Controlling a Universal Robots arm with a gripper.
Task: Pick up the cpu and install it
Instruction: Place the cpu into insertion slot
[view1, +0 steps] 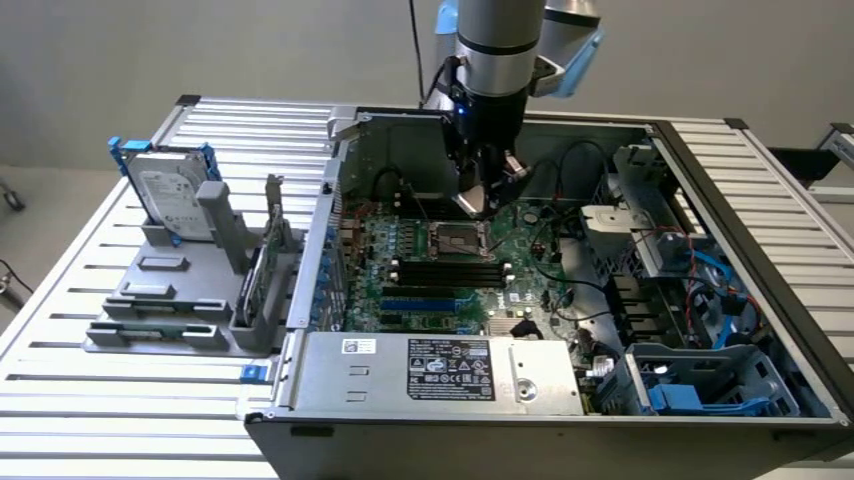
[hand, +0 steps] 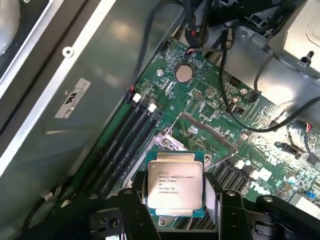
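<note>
Above the socket (hand: 207, 131), the pincer (hand: 180, 200) clamps the cpu (hand: 175, 184) by its edges.

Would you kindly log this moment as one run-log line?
gripper: shut on cpu | position: above motherboard, near socket | install: cpu not yet seated

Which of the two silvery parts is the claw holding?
The cpu, the small square chip clamped in the gripper over the motherboard; the larger hard drive stands in the rack outside.
</note>
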